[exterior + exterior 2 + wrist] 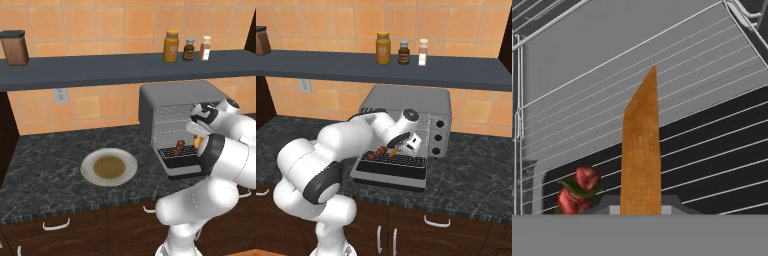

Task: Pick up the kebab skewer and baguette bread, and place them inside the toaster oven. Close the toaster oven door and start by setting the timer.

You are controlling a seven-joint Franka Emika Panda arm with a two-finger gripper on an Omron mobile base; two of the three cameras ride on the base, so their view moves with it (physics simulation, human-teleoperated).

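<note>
The small oblong golden-orange baguette bread [641,150] is held at the gripper [396,146], its long axis running straight out from the jaws toward the rack and the oven's back wall. The jaws are clamped on its near end; the fingertips themselves show on either side of the loaf. The loaf hangs above the wire rack [712,145], apparently not yet resting on it. The short kebab skewer with red-brown meat chunks [178,146] already lies on the rack, just beside the loaf on its left. Both sit within the boxy grey metal toaster oven [406,100], whose dark-glass toaster oven door [387,176] lies folded down onto the dark marbled table [45,165]. Judgement: lowering and release come next, keeping clear of the skewer.
</note>
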